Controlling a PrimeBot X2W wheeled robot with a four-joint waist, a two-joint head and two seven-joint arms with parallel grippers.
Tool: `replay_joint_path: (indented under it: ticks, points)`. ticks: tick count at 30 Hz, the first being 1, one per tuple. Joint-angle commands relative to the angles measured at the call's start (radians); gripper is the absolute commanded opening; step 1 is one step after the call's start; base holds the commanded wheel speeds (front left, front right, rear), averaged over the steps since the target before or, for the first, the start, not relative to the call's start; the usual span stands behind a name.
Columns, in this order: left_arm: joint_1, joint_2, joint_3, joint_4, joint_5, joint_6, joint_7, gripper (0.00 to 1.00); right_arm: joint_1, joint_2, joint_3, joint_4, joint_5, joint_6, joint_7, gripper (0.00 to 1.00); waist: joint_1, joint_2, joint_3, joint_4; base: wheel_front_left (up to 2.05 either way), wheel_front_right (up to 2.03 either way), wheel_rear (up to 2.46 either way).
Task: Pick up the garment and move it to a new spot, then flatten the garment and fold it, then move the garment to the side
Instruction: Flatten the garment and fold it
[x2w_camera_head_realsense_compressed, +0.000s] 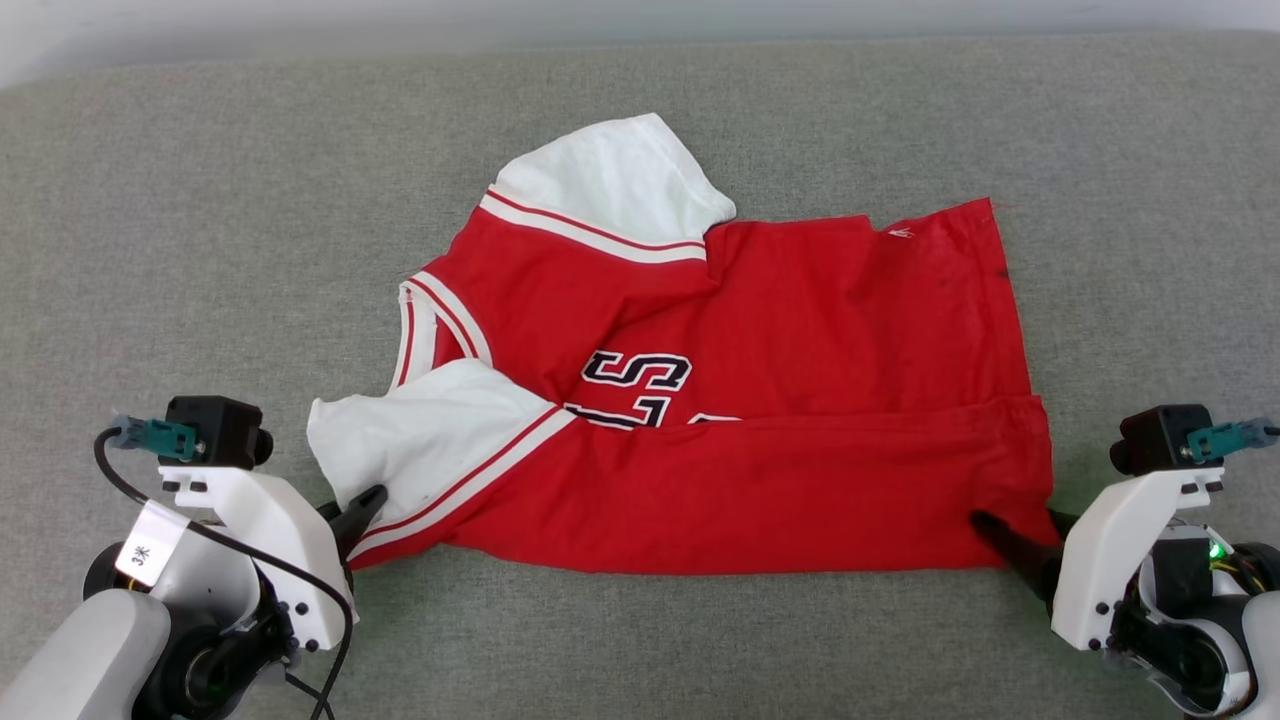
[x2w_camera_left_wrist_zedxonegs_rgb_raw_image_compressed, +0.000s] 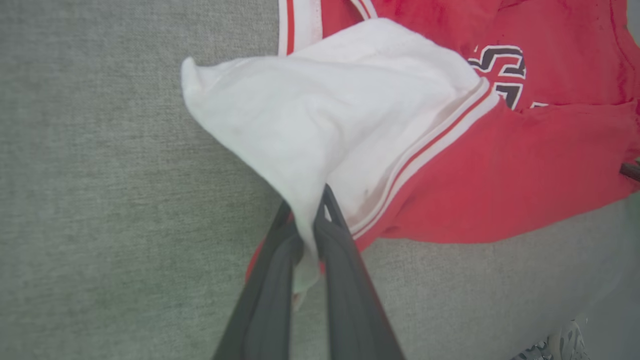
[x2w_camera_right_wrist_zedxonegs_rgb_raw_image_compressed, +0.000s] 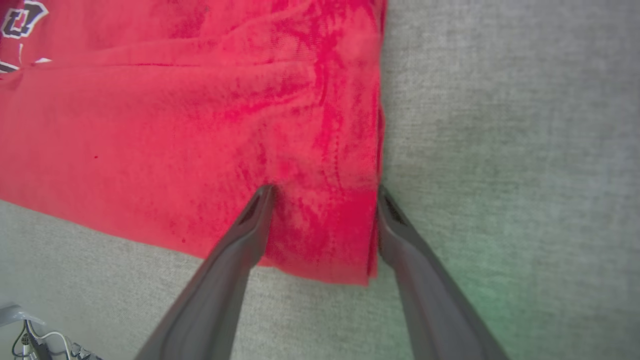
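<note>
1. Garment (x2w_camera_head_realsense_compressed: 760, 400): a red jersey lying on a grey cloth surface (x2w_camera_head_realsense_compressed: 200, 250), roughly in the middle of the head view, with its neck end toward the robot's left and its hem toward the right.
2. Its near long edge is folded up over the body, and the fold covers the lower part of the black, white-outlined lettering (x2w_camera_head_realsense_compressed: 635, 375).
3. One white sleeve (x2w_camera_head_realsense_compressed: 620, 180) lies flat at the far side; the other sleeve (x2w_camera_head_realsense_compressed: 420, 430) sits at the near left corner, rumpled and partly lifted.
4. Left gripper (x2w_camera_head_realsense_compressed: 362, 503) is at that near left corner. In the left wrist view, the left gripper (x2w_camera_left_wrist_zedxonegs_rgb_raw_image_compressed: 306, 200) has its fingers pressed together on the white sleeve (x2w_camera_left_wrist_zedxonegs_rgb_raw_image_compressed: 320, 110), pinching a ridge of cloth that runs down between them.
5. Right gripper (x2w_camera_head_realsense_compressed: 1015, 520) is at the near right corner of the garment. In the right wrist view, the right gripper (x2w_camera_right_wrist_zedxonegs_rgb_raw_image_compressed: 325, 192) has its fingers spread wide: one tip rests over the red cloth (x2w_camera_right_wrist_zedxonegs_rgb_raw_image_compressed: 175, 125), the other lies just beside the hem edge on the grey surface. The corner sits between them, unclamped.
</note>
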Motion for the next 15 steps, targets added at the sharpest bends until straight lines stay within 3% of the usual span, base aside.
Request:
replay_joint_path:
  ticks: [1,2,3,15]
  points:
    - [-0.008,-0.003,0.000,0.001,-0.001,-0.003,-0.004,0.00,0.013,0.024,0.029,0.038,0.007,0.000,0.014,0.47,0.0000,0.0000,0.001,0.001,0.00,0.00,0.00]
    - [-0.008,-0.004,0.000,0.004,-0.001,-0.004,-0.007,0.00,0.010,0.023,0.033,0.044,0.009,0.000,0.012,0.20,0.0000,0.0000,0.001,0.002,0.00,0.00,0.00]
    - [-0.008,-0.004,0.001,0.006,0.001,-0.004,-0.010,0.00,0.007,0.022,0.035,0.048,0.011,0.000,0.010,0.00,0.0000,0.0000,0.000,0.002,0.00,0.00,0.00]
    - [0.021,-0.006,-0.014,0.023,-0.004,-0.013,-0.014,0.00,0.021,-0.057,0.036,-0.028,0.013,-0.001,0.004,0.00,0.0000,0.0000,-0.126,0.012,0.00,0.00,0.00]
